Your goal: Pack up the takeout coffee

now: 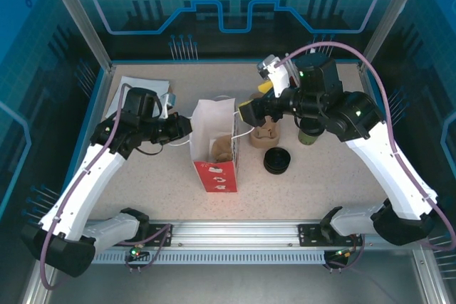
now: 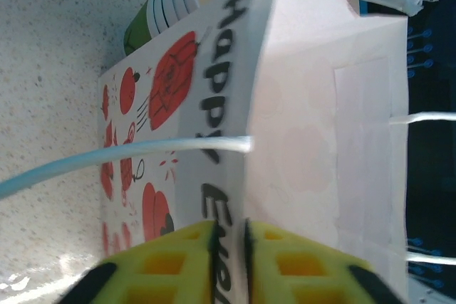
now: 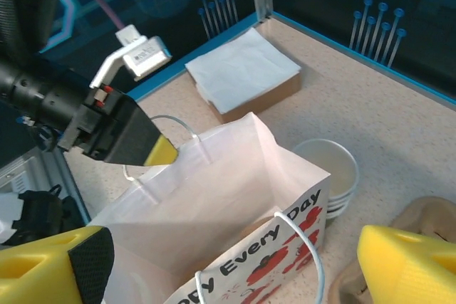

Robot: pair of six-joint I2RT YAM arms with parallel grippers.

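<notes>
Paper bag (image 1: 206, 122): upright in the middle of the table, mouth open; thin white paper with creased side folds, red print and black lettering on one face, white cord handles (image 2: 178, 146) looping off the rim; something brown and matte lies inside
Left gripper (image 2: 229, 240): at the bag's left rim, yellow waffle-patterned fingers drawn narrow with the bag's folded edge in the slit between them; whether they pinch the paper or only flank it, I cannot tell
Right gripper (image 3: 231, 265): spread wide, holding nothing, hanging over the bag's far right corner
Takeout coffee (image 1: 308, 135): probably the dark green cup standing on the table to the right of the bag, well apart from it and half hidden under the right arm; its top looks dark, the lid too small to make out
Stack of lids (image 1: 276, 160): black, round, glossy, near and left of that cup
Pulp piece (image 1: 265, 133): brown, moulded, between cup and bag
Lidless cups (image 3: 335, 169): nested, white rims, just beyond the bag's far wall
Table (image 1: 320, 197): pale, speckled, matte
Step in hand: by my reading, bag readied, cup not yet fetched
Doing it well: keep the mouth spread and the limp paper steady; take the cup by its wall below the lid, light enough not to buckle it; carry it upright; lower it straight down clear of the cord handles
</notes>
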